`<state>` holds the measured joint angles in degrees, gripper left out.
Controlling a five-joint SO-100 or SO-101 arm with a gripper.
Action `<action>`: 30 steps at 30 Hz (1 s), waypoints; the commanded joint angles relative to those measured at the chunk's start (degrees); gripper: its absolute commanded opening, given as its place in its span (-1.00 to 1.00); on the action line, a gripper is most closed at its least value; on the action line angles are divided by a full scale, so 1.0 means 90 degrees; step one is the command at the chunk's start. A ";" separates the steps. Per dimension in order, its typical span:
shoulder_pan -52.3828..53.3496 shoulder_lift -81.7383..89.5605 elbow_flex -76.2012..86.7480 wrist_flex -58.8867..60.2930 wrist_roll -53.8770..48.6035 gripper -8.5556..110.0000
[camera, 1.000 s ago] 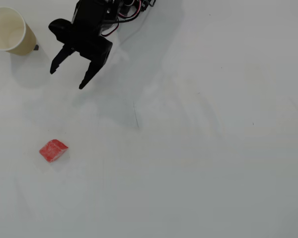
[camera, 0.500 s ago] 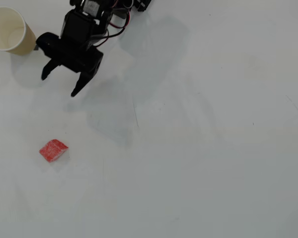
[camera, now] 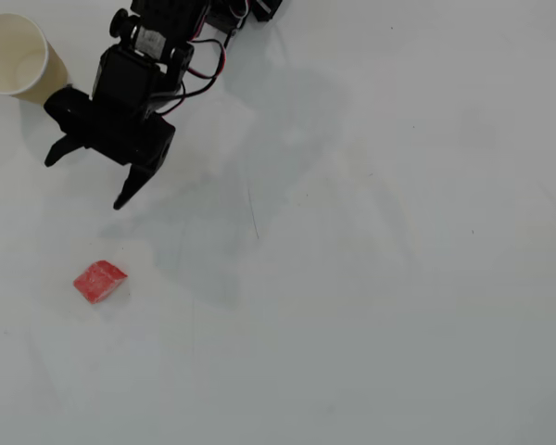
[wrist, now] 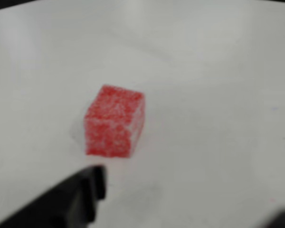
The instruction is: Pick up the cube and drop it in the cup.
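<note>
Pincer (camera: 85,176) w/ jaws apart, empty, hanging over the white table (camera: 398,278) just right of the cup (camera: 17,57) in overhead view. Cube (camera: 99,281) lies on table below the pincer, well apart from it & the cup; wrist view shows cube (wrist: 115,121) blurred, just beyond one black fingertip (wrist: 92,183)

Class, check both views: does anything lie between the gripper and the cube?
Nothing visible does. In the overhead view only bare table separates the open gripper from the cube; the wrist view shows the same.

Red white-speckled cube (wrist: 115,121), cream-tan cup (camera: 17,57), black end effector (camera: 85,176).
</note>
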<state>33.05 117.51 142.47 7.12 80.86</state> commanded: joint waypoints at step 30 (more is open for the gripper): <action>-0.0664 -0.3174 -0.3174 -0.1133 -0.0049 -0.21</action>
<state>27.86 88.42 123.22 -0.79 80.86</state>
